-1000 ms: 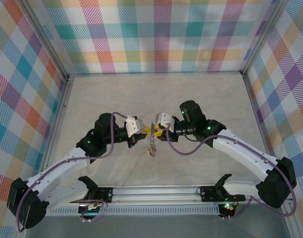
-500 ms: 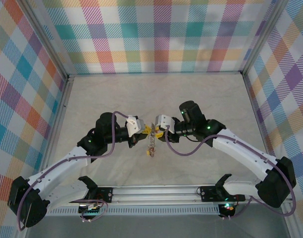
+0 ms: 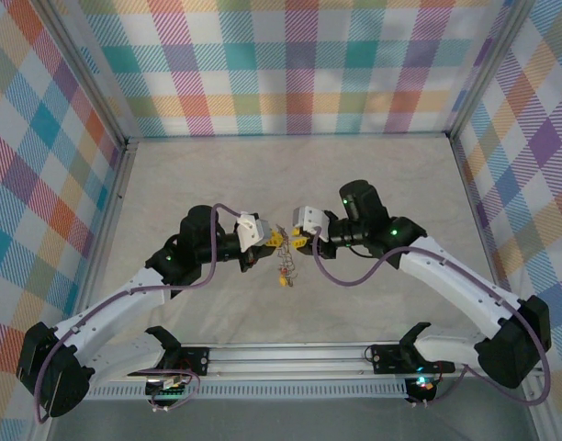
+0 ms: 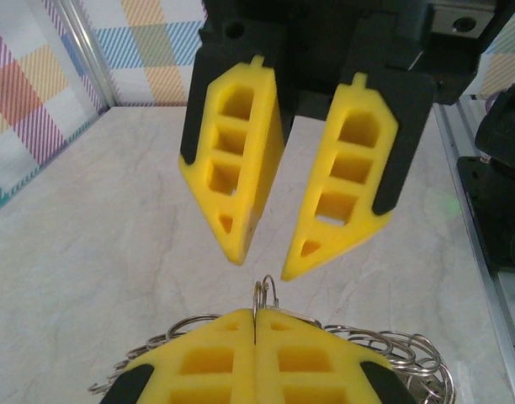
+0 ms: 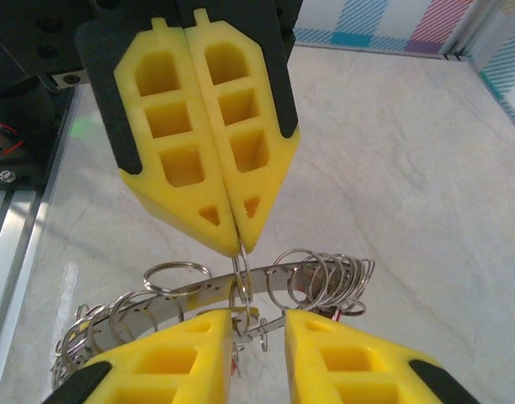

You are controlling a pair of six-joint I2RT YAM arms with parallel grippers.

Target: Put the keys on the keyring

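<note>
Right wrist view: the left fingers (image 5: 199, 160) are clenched on a small loop of the keyring (image 5: 190, 296), which hangs above the counter (image 5: 392, 168). The right fingers (image 5: 182, 362) are apart and empty. Threading looks not yet done.

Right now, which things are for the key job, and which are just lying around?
For the job:
- keyring
- keys dangling under it
- small ring pinched by the left gripper, jaws shut
- right gripper, jaws apart

Just there:
- marbled table
- checked walls
- metal rail by the arm bases
</note>
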